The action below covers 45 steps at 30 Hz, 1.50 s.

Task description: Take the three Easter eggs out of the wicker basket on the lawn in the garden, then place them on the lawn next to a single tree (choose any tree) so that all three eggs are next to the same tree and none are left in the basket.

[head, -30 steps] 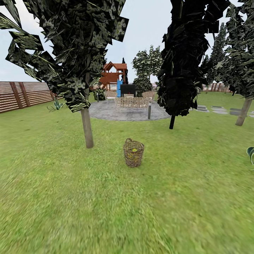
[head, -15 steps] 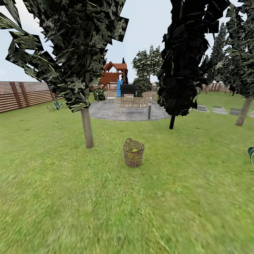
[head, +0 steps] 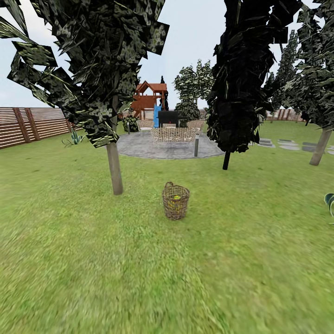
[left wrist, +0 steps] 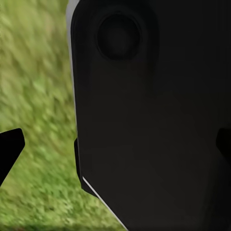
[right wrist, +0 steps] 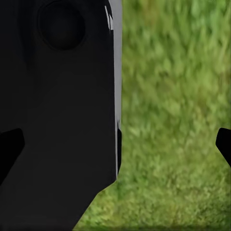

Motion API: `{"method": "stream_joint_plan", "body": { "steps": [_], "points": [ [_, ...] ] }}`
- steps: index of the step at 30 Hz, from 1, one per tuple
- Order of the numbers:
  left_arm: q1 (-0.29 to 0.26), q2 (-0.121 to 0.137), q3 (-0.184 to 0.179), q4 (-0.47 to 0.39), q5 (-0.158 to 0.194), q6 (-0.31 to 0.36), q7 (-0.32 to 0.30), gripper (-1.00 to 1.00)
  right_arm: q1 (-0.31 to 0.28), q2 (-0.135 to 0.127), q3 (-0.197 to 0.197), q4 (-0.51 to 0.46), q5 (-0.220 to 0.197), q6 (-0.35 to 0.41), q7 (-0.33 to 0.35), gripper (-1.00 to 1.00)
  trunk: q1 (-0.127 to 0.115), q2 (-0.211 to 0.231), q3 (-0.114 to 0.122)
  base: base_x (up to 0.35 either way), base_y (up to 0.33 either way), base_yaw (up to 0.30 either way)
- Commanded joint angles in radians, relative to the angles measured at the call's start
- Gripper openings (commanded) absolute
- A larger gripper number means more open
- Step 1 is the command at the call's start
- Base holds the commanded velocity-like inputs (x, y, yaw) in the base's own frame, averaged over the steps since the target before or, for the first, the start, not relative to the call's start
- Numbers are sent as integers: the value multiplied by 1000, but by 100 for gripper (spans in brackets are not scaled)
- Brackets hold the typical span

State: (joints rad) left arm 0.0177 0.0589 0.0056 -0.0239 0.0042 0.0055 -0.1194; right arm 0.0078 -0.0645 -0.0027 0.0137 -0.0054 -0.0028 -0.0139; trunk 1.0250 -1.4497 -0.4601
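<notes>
The brown wicker basket (head: 176, 201) stands upright on the lawn (head: 139, 269), a few steps ahead in the head view. A yellow Easter egg (head: 176, 198) shows through its open top; how many eggs lie inside I cannot tell. Just left of the basket rises a tree (head: 114, 169) with a thick pale trunk and mottled dark green foliage. In the left wrist view my left gripper (left wrist: 115, 147) is open, its dark fingertips (left wrist: 9, 149) far apart over grass and a dark part of my own body. My right gripper (right wrist: 115, 144) is open too, fingertips (right wrist: 224, 144) at the picture's edges.
A near-black tree with a thin dark trunk (head: 226, 160) stands behind and right of the basket. Another pale-trunked tree (head: 320, 147) is at far right. Beyond lie a grey paved patio (head: 153, 146) with woven chairs, a wooden playset (head: 149, 99) and a brown slatted fence (head: 28, 125).
</notes>
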Motion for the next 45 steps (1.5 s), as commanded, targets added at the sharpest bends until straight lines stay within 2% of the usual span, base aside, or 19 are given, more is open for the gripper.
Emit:
{"method": "stream_joint_plan", "body": {
  "steps": [1, 12, 16, 19, 21, 22, 23, 24, 26, 27, 29, 31, 32, 34, 35, 38, 40, 43, 45],
  "points": [
    [1, 0, 1, -2, 0, 1, -3, 100, 0, 0, 1, 0, 1, 0, -1, 100, 0, 0, -1, 0, 0, 0],
    [1, 0, 0, -5, 0, 1, -8, 100, 0, 21, -1, -4, -4, 4, 1, 100, 0, 0, -1, 0, 0, 0],
    [1, -6, 0, -12, 4, 0, 2, 100, 0, 26, -3, -41, -6, 0, 0, 100, 0, 0, -1, 0, 0, 0],
    [1, -16, 1, -49, 6, 4, 3, 100, 0, 28, -3, -151, -3, 35, -1, 100, 0, 0, -1, 0, 0, 0],
    [-1, -17, 4, -190, 17, 102, 7, 100, -4, 28, -2, -432, -2, 282, -14, 100, 0, 0, -1, 0, 0, 0],
    [-6, -11, 19, -307, 43, 255, 29, 100, -8, 25, -3, -657, -4, 541, -38, 100, 0, 0, -1, 0, 0, 0],
    [-15, -4, 45, -392, 70, 366, 58, 100, -13, 25, -3, -802, -5, 685, -53, 100, 0, 0, -1, 0, 0, 0],
    [-32, 5, 85, -482, 105, 455, 95, 100, -24, 25, -3, -930, -3, 778, -65, 100, 0, 0, -1, 0, 0, 0],
    [-94, 15, 175, -651, 179, 539, 178, 100, -87, 27, -3, -1082, 2, 884, -111, 100, 0, 0, -1, 0, 0, 0],
    [-151, 18, 220, -745, 228, 562, 238, 100, -176, 27, -3, -1093, 0, 932, -170, 100, 0, 0, -1, 0, 0, 0],
    [-193, 16, 242, -811, 263, 576, 278, 100, -277, 28, -3, -1008, -2, 957, -219, 100, 0, 0, -1, 0, 0, 0],
    [-225, 4, 254, -826, 286, 584, 301, 100, -392, 28, -3, -820, -4, 948, -249, 100, 0, 0, -1, 0, 0, 0],
    [-241, -22, 258, -772, 294, 593, 310, 100, -449, 24, -3, -649, -3, 844, -260, 100, 0, 0, -1, 0, 0, 0],
    [-250, -37, 258, -733, 296, 607, 312, 100, -472, 22, -1, -573, -1, 740, -266, 100, 0, 0, -1, 0, 0, 0],
    [-253, -42, 254, -722, 294, 621, 313, 100, -478, 25, 2, -559, -2, 727, -268, 100, 0, 0, -1, 0, 0, 0],
    [-255, -46, 184, -699, 271, 663, 318, 100, -485, 50, 21, -544, 3, 774, -271, 100, 0, 0, -1, 0, 0, 0],
    [-256, -25, 144, -698, 261, 673, 320, 100, -487, 57, 25, -542, -1, 795, -272, 100, 0, 0, -1, 0, 0, 0],
    [-257, 30, 129, -702, 265, 682, 314, 100, -488, 33, 24, -567, -6, 804, -272, 100, 0, 0, -1, 0, 0, 0],
    [-257, 41, 126, -704, 267, 684, 312, 100, -488, 24, 25, -576, -7, 805, -272, 100, 0, 0, -1, 0, 0, 0]
  ]
}}
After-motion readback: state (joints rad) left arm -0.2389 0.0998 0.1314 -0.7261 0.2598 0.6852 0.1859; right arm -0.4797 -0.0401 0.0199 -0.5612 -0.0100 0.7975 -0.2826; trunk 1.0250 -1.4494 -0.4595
